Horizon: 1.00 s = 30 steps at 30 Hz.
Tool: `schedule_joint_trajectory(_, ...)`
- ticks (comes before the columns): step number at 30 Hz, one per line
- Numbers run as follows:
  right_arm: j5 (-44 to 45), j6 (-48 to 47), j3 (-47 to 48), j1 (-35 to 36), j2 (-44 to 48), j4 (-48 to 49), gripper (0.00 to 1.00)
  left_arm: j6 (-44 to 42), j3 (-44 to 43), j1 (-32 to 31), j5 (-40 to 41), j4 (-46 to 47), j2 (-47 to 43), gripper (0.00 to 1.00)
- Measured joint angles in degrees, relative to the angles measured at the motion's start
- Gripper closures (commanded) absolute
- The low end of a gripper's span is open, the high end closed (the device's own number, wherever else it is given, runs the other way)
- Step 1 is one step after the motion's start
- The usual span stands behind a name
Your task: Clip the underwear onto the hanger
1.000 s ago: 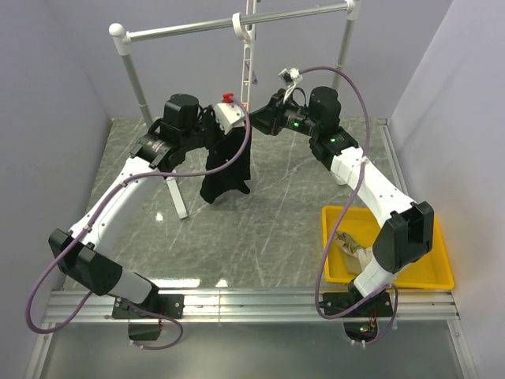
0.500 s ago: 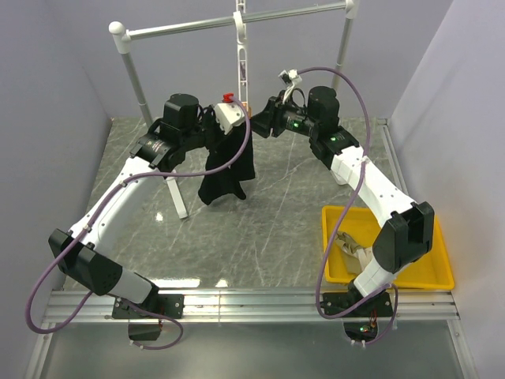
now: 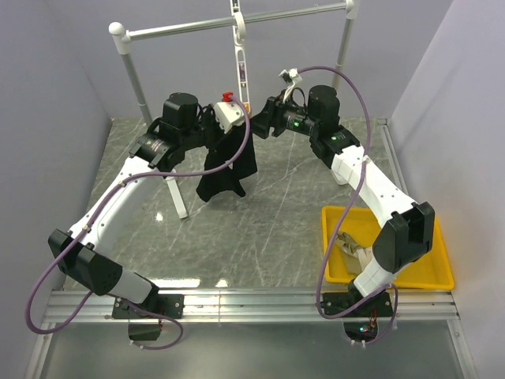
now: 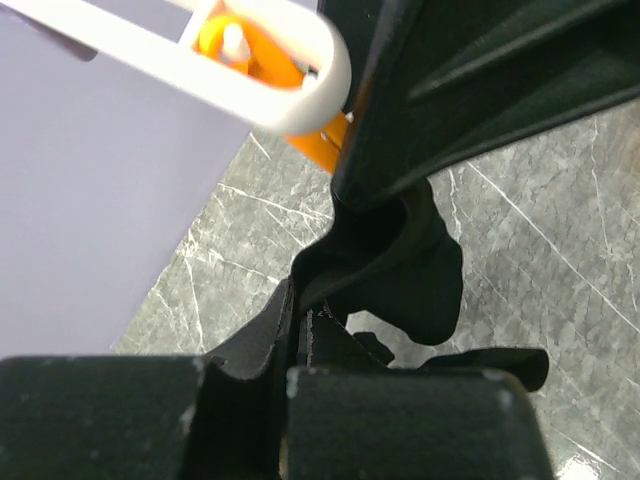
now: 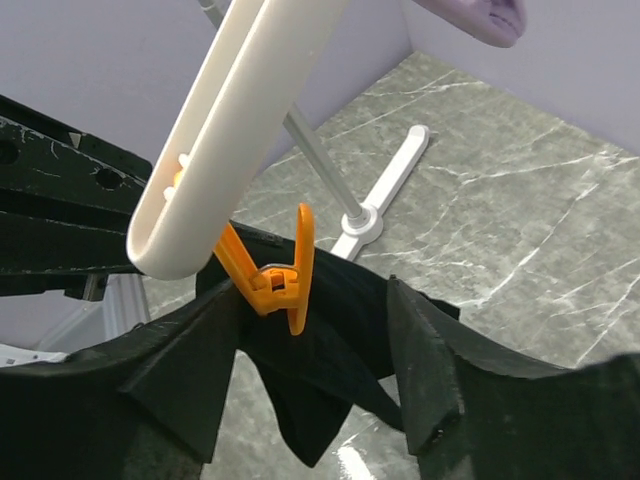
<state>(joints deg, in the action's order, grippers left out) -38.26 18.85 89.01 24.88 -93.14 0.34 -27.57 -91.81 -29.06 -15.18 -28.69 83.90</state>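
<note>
The underwear (image 3: 227, 162) hangs above the table (image 3: 276, 209), its top edge against the orange clip (image 5: 272, 278) at the lower end of the hanger (image 3: 240, 59). The left pincer (image 4: 300, 322) stays clamped on the fabric. The right pincer (image 5: 315, 310), nearly together a second ago, now stands apart on either side of the clip. The hanger, tilted before, hangs from the rail (image 3: 197, 28) tilted the other way.

The underwear (image 3: 227, 162) hangs just below the hanger (image 3: 241, 61), tray (image 3: 439, 264) far right.
</note>
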Motion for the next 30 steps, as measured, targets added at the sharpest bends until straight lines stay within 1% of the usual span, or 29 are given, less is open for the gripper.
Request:
schedule_joint_trajectory(2, -0.4, 0.5, 0.0, 0.0, 0.0, 0.0, 0.30, 0.0, -0.2, 0.0, 0.0, 0.0, 0.0, 1.00)
schedule_joint_trajectory(7, -1.9, 2.8, 0.1, -0.5, 0.0, 0.1, 0.29, 0.0, -0.2, 0.0, -0.3, 0.0, 0.0, 1.00)
schedule_joint_trajectory(13, -5.0, 8.2, 0.3, -2.8, 0.6, 2.6, 0.28, -0.2, -0.2, 0.0, -1.6, 0.0, -0.1, 1.00)
schedule_joint_trajectory(17, -6.1, 9.9, 0.3, -3.9, 1.7, 3.3, 0.27, -0.2, -0.1, 0.0, -2.1, 0.0, -0.2, 1.00)
schedule_joint_trajectory(20, -6.4, 10.3, 0.3, -4.7, 2.7, 3.5, 0.28, -0.2, -0.1, 0.0, -2.8, 0.0, -0.2, 0.97)
schedule_joint_trajectory(22, -6.5, 10.3, 0.3, -5.2, 3.2, 3.4, 0.29, -0.1, -0.1, 0.0, -3.6, 0.0, -0.2, 0.92)
schedule_joint_trajectory(24, -6.4, 9.9, 0.3, -5.7, 3.5, 3.2, 0.30, 0.1, -0.1, 0.0, -4.7, 0.0, -0.3, 0.91)
schedule_joint_trajectory(28, -6.4, 7.8, 0.3, -6.3, 4.0, 1.3, 0.33, 1.0, -0.1, -0.2, -6.4, 0.1, -0.3, 0.94)
schedule_joint_trajectory(30, -6.4, 6.5, 0.3, -6.4, 4.3, -0.1, 0.33, 1.8, -0.1, -0.5, -6.4, 0.1, -0.3, 0.93)
